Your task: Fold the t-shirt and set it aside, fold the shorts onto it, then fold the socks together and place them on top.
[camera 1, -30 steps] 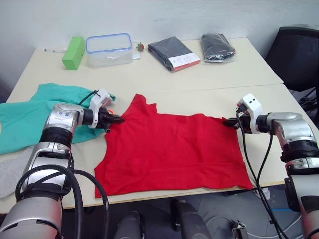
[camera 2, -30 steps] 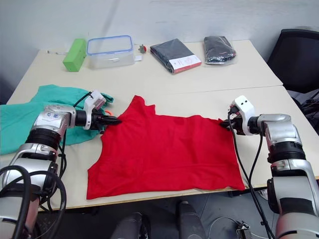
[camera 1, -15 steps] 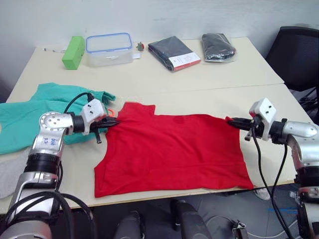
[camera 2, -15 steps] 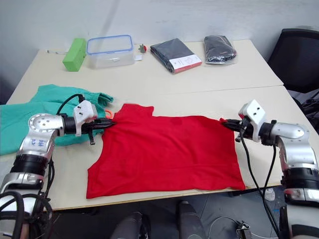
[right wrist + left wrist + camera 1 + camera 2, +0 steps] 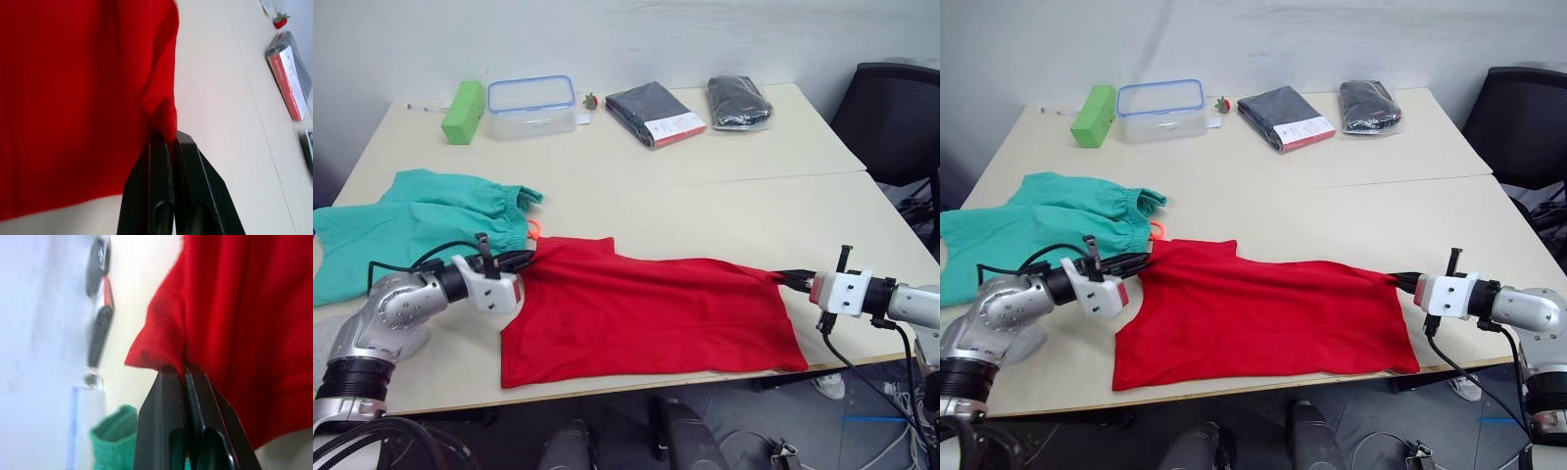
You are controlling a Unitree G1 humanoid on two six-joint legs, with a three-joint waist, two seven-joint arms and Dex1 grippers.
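Observation:
The red t-shirt point(image 5: 646, 313) lies spread near the table's front edge. My left gripper point(image 5: 523, 259) is shut on its far left corner, and the pinched red cloth point(image 5: 161, 340) bunches above the black fingertips. My right gripper point(image 5: 785, 278) is shut on the far right corner, where the cloth point(image 5: 161, 110) folds over the fingers. Both held corners sit low, close to the tabletop. The teal shorts point(image 5: 421, 225) lie flat to the left, an orange drawstring point(image 5: 534, 230) showing at their waistband. A light grey sock point(image 5: 323, 338) peeks out at the left edge, by my left arm.
At the far side stand a green block point(image 5: 463, 98), a clear box with a blue rim point(image 5: 530, 100), and two dark packaged garments point(image 5: 654, 110) point(image 5: 737, 101). A black office chair point(image 5: 891, 117) stands off the right side. The table's front edge point(image 5: 636, 384) runs just below the shirt.
Both grippers have drawn the shirt's far corners toward the front edge, narrowing the red cloth front to back. The camera has also shifted slightly.

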